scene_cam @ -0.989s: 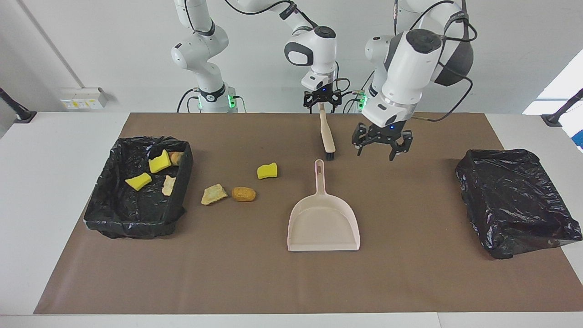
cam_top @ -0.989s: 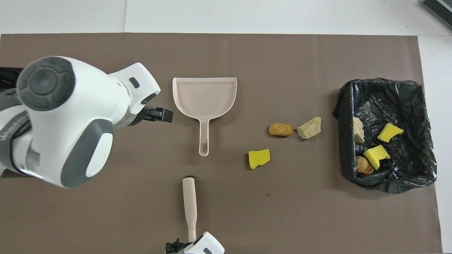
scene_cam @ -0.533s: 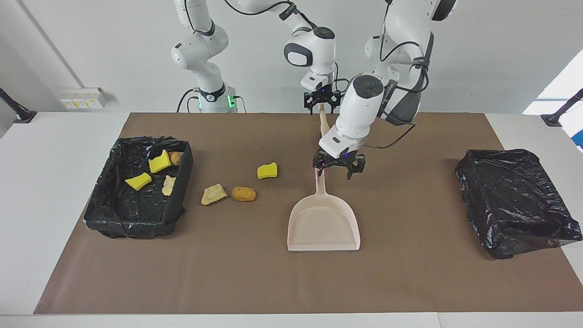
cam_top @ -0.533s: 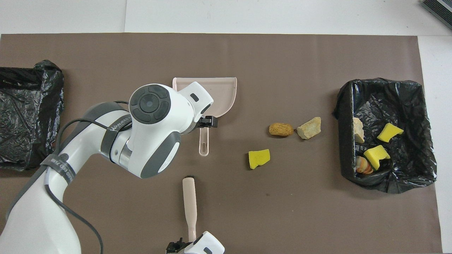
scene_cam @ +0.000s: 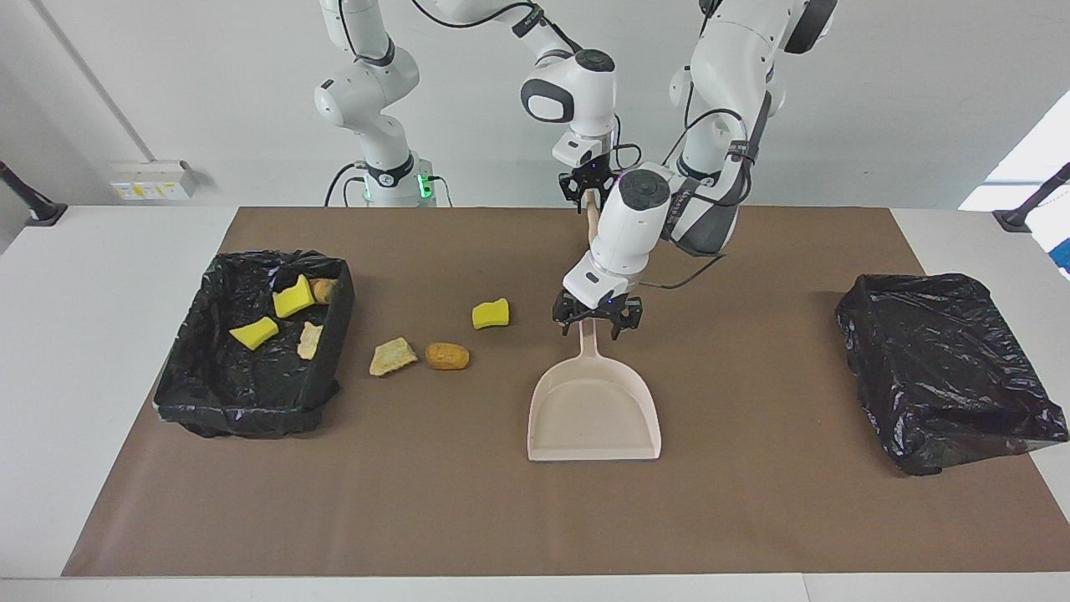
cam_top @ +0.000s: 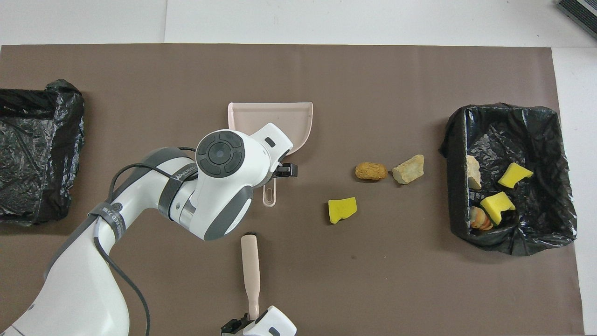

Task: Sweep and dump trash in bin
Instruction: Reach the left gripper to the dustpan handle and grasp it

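Three pieces of trash lie loose on the brown mat: a yellow sponge chunk (scene_cam: 490,313) (cam_top: 342,209), a brown nugget (scene_cam: 446,356) (cam_top: 371,171) and a tan wedge (scene_cam: 393,357) (cam_top: 408,169). The black-lined bin (scene_cam: 251,405) (cam_top: 508,109) at the right arm's end holds several more scraps. My left gripper (scene_cam: 596,328) is open and low, straddling the handle of the beige dustpan (scene_cam: 593,410) (cam_top: 270,119). Nearer the robots, my right gripper (scene_cam: 591,191) is closing on the thin end of the brush (cam_top: 249,266). The left arm hides most of the brush in the facing view.
A second black-lined bin (scene_cam: 945,368) (cam_top: 37,149) sits at the left arm's end of the table. The loose scraps lie between the dustpan and the bin that holds trash.
My left arm swung in from the left arm's end and lowered its open gripper around the dustpan handle. My right gripper's fingers closed in on the brush handle.
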`<state>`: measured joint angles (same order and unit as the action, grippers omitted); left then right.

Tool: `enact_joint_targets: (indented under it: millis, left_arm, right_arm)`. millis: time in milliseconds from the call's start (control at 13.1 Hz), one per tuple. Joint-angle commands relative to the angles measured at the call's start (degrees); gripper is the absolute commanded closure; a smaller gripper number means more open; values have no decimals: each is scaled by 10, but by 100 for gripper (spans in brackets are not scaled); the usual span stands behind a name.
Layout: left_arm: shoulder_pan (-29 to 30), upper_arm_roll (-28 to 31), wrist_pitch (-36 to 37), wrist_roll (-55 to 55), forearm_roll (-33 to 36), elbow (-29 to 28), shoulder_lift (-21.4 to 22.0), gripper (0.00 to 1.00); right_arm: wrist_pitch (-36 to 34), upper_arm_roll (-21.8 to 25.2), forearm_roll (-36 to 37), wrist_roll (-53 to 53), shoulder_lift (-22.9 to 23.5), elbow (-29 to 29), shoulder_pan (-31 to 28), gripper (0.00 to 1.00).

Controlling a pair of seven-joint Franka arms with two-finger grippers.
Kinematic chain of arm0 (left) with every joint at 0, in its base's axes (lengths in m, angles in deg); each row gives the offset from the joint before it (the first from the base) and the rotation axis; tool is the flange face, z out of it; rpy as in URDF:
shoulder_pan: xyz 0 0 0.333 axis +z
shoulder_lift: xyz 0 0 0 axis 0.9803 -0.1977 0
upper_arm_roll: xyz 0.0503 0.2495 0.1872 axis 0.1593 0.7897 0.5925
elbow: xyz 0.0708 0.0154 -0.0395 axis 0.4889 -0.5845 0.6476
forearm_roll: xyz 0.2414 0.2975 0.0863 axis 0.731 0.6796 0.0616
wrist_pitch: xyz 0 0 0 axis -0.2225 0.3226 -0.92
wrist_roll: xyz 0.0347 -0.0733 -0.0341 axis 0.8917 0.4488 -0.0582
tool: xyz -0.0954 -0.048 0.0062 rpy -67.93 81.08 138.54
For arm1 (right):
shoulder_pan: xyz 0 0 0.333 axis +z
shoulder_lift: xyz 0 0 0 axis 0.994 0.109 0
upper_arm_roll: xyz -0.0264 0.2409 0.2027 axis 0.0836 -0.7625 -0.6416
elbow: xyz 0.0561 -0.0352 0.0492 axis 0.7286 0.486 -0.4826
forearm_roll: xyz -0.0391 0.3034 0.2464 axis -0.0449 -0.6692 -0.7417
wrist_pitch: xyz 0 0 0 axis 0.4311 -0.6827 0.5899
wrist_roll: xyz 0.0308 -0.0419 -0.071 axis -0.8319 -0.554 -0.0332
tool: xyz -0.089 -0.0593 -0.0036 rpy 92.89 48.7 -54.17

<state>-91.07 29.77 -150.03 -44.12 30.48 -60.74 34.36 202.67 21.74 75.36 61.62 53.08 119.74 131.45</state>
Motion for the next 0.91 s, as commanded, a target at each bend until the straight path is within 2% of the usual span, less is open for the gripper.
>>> enact_joint_targets:
  millis: [0,76,380,533,685,837]
  left_arm:
    - [-4,3,-16,14,14,-11,2,23]
    - [-4,3,-16,11,14,-11,-2,33]
    - [-3,4,-14,-3,35,-7,-4,65]
    - [-1,4,-11,-21,89,-1,-4,84]
    - [4,4,-2,-49,137,2,6,89]
    - [20,4,34,-146,137,4,26,89]
  right_arm:
    - [3,1,-10,-22,-3,0,-3,95]
    - [-4,1,-10,-22,1,-7,-4,100]
    - [-25,2,-14,-16,11,-31,-8,100]
    - [-45,2,-15,-14,-7,-23,-22,100]
    - [-49,2,-15,-23,-46,2,-41,100]
    - [-95,2,-16,-40,-99,22,-64,100]
